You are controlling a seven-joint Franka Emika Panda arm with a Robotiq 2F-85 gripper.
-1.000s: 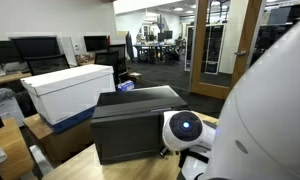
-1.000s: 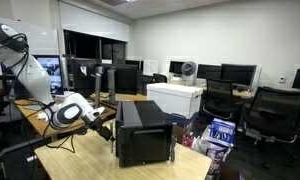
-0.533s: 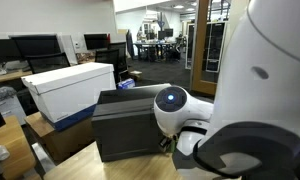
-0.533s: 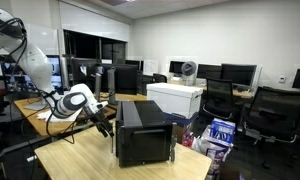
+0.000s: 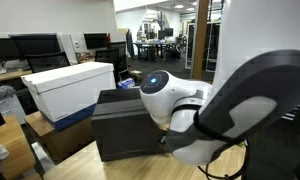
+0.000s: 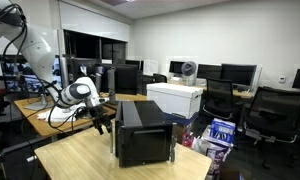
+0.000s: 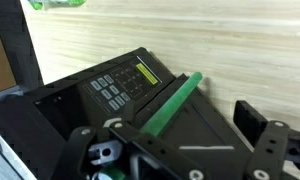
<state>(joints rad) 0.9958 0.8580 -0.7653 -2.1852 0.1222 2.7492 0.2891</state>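
A wooden table point(image 6: 80, 160) carried a black microwave point(image 6: 142, 135), with a white box point(image 5: 70, 88) behind it. The gripper point(image 7: 170, 130) hung just in front of the microwave's door, near the keypad point(image 7: 112, 90). Its claw was released, fingers spread wide. A green stick point(image 7: 175, 100) lay on the microwave between them, unpinched. By my judgement the approach was done and the grasp was not yet made.

In the wrist view a black machine point(image 7: 50, 110) lies on the pale wooden surface point(image 7: 230, 40). It shows a grey keypad point(image 7: 111, 91) with a yellow strip point(image 7: 146, 73) just to its right, and a green bar point(image 7: 171, 102) running slantwise across its front. At the near edge the pincer point(image 7: 178, 150) hangs in front of the machine with its jaws spread wide, and a green scrap point(image 7: 56, 4) sits at the far left.
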